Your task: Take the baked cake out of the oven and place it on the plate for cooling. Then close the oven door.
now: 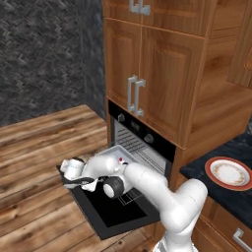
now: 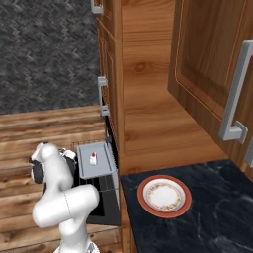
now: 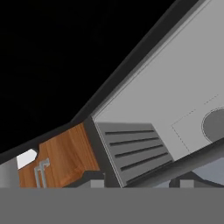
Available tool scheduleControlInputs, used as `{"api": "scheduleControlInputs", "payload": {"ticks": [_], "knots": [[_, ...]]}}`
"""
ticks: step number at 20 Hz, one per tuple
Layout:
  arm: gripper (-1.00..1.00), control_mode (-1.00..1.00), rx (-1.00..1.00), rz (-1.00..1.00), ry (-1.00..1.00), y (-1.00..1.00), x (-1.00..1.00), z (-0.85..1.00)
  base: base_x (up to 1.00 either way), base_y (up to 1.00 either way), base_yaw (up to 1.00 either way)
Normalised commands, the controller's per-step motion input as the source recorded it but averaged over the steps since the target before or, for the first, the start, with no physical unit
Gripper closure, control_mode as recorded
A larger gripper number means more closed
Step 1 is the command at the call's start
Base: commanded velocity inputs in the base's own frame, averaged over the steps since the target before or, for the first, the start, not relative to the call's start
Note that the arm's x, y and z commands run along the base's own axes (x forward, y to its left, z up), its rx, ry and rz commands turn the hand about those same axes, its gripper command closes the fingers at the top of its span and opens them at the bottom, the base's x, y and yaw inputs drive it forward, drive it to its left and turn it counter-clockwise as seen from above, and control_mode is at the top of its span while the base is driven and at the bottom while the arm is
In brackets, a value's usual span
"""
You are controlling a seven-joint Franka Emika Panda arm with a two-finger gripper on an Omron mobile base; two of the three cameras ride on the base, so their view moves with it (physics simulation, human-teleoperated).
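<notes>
The black oven (image 1: 147, 139) stands open, with its oven door (image 1: 118, 215) lying flat toward the floor. The grey tray (image 1: 112, 152) is pulled out over the door. On it sits the small white cake (image 1: 121, 160) with its red dot, also seen as the cake (image 2: 93, 159) from the right. My gripper (image 1: 74, 179) is low over the door's left part, left of the tray and apart from the cake. Its fingertips (image 3: 97, 183) are spread with nothing between them. The red-rimmed plate (image 1: 229, 173) lies empty on the dark counter, to the right of the oven.
Wooden cabinet doors with silver handles (image 1: 134, 94) rise above the oven. A wood floor (image 1: 34, 147) spreads to the left before a dark stone wall. In the hand view, grey oven surfaces and vent slats (image 3: 133, 151) slant close ahead.
</notes>
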Motion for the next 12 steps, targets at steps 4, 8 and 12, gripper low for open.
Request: {"api": "scheduleControlInputs", "payload": {"ticks": [4, 8, 12], "knots": [[1.0, -1.0, -0.04, 0.04, 0.61, 1.0, -0.26, -1.0, 0.0, 0.0, 0.0], [1.0, -1.0, -0.01, 0.04, 0.6, 0.97, -0.35, -1.0, 0.0, 0.0, 0.0], [1.0, -1.0, 0.06, 0.01, 0.28, 0.58, -0.55, -0.31, 0.0, 0.0, 0.0]]}}
